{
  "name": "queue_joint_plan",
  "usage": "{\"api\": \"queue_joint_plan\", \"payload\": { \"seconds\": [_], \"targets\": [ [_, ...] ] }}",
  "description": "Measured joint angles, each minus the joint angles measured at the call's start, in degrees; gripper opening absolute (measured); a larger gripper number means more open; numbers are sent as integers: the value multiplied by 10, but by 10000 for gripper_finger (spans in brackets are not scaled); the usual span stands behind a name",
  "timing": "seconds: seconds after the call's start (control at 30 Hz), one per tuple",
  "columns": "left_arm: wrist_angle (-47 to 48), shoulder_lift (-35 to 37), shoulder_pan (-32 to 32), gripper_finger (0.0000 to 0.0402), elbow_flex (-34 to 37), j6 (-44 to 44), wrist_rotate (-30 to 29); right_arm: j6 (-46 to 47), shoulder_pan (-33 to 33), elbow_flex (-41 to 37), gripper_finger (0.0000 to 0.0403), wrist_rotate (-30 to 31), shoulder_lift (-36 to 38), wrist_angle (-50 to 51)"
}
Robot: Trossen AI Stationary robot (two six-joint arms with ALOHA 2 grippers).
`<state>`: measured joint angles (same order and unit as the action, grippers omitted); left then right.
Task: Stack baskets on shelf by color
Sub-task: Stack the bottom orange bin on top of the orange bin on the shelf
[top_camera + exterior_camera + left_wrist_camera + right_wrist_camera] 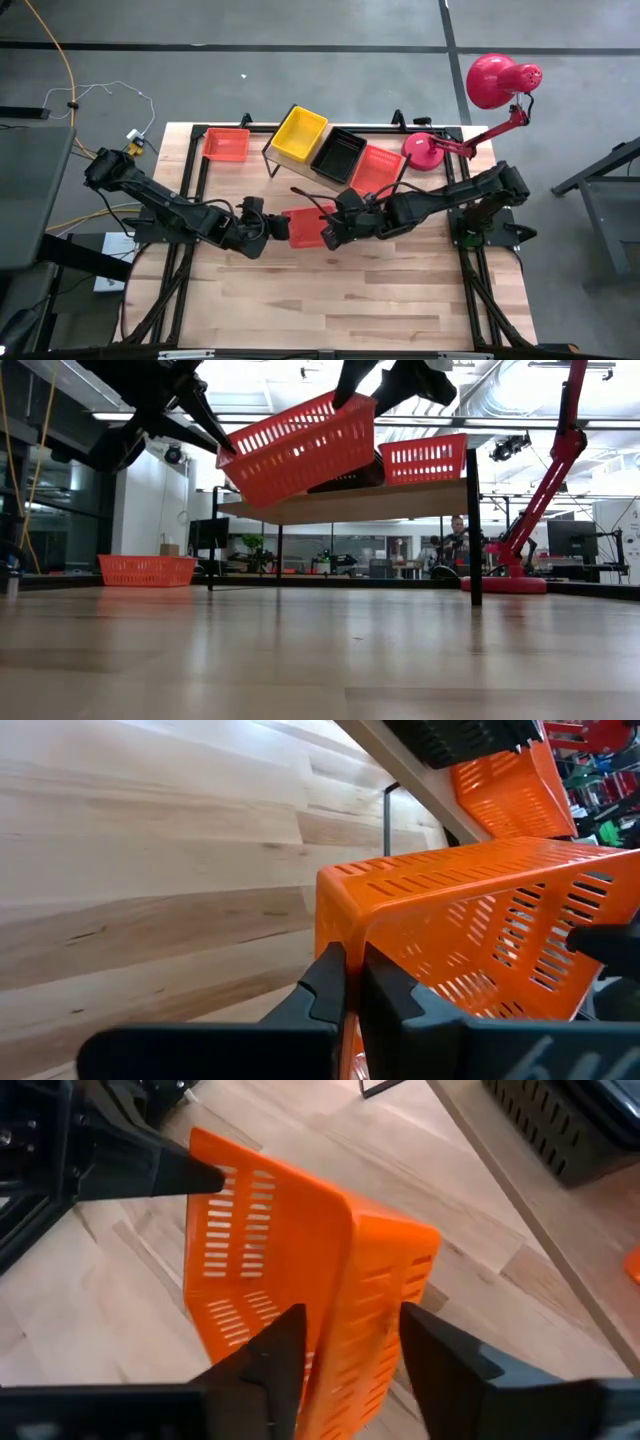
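Note:
An orange-red basket is held in the air between both grippers, tilted, in front of the shelf. My left gripper is shut on its left end. My right gripper is closing on its right end. On the shelf board stand a yellow basket, a black basket and an orange-red basket, side by side. My left gripper pinches the wall at the basket's left short end between its two fingers, coming level from the table's left. The basket is lifted clear and tilted. My right gripper has its fingers on either side of the basket's right end, coming from the table's right and above. That end sits higher than the left one.
Another orange-red basket rests on the table near its far left corner. A red desk lamp stands with its base at the far right, close to the shelf. Bare planks lie toward the near edge.

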<state>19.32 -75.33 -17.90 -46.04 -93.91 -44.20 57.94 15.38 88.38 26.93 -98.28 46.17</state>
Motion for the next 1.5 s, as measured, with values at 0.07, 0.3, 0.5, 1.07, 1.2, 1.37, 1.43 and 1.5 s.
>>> {"api": "queue_joint_plan", "payload": {
  "seconds": [0.07, 0.3, 0.5, 1.07, 1.2, 1.37, 1.43, 1.5],
  "targets": [
    [-5, 0, -2, 1, 0, 6, -1, 1, 0, 0, 111, 5, 0, 1],
    [-76, 9, -4, 19, 1, 88, 16, -2, -1, 0, 15, 11, 2, 23],
    [-104, 49, -3, 57, 0, 136, 84, 5, 2, 5, 5, 5, 2, 55],
    [-106, 257, -1, 146, -1, 376, 182, -187, 17, 43, 0, -102, 105, 101],
    [-125, 306, -1, 143, -1, 467, 180, -284, 1, 82, 0, -147, 160, 133],
    [-184, 332, 0, 122, -1, 587, 163, -393, -71, 153, 0, -159, 184, 191],
    [-212, 332, -2, 102, -1, 639, 156, -439, -108, 188, 0, -172, 179, 224],
    [-239, 328, -8, 68, -1, 676, 155, -486, -149, 219, 0, -196, 170, 259]
  ]
}}
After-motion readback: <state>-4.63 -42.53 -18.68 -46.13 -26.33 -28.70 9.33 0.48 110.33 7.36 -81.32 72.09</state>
